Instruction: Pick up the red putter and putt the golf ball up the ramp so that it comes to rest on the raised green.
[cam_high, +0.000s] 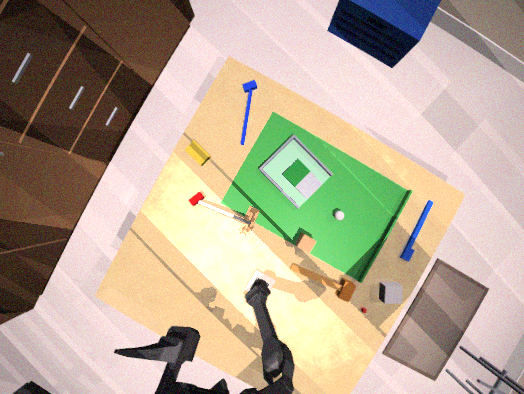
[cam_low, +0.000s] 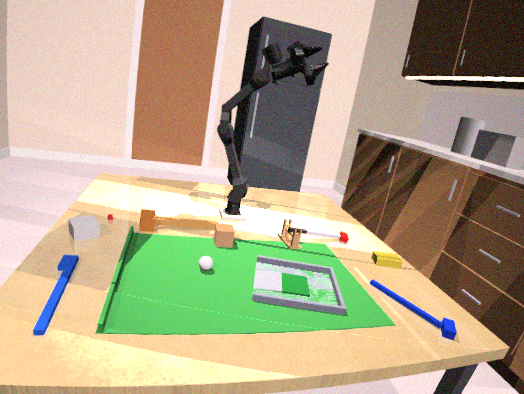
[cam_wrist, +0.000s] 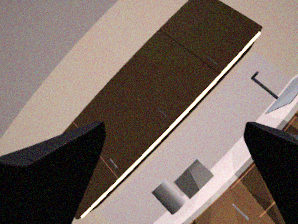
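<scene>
The red putter (cam_high: 196, 198) (cam_low: 343, 237) has a red head and a pale shaft with a dark grip end. Its grip end rests at a small wooden stand (cam_low: 295, 241) beside the mat. The white golf ball (cam_high: 339, 214) (cam_low: 206, 263) lies on the green mat (cam_high: 325, 250) (cam_low: 165, 305). A pale grey ramp (cam_high: 311, 185) (cam_low: 268, 281) faces the ball's side and adjoins the dark green raised square (cam_high: 296, 172) (cam_low: 295, 284) inside a grey-walled frame (cam_high: 279, 187) (cam_low: 300, 306). My gripper (cam_low: 324, 56) (cam_wrist: 174, 129) is open and empty, high above the table, far from the putter.
Blue clubs (cam_high: 246, 117) (cam_high: 420, 225) (cam_low: 407, 305) (cam_low: 55, 300) lie beside the mat. A yellow block (cam_high: 198, 152) (cam_low: 387, 259), an orange-brown mallet (cam_high: 346, 289) (cam_low: 147, 220), a brown cube (cam_high: 305, 242) (cam_low: 224, 236) and a grey block (cam_high: 392, 292) (cam_low: 84, 227) are also on the table.
</scene>
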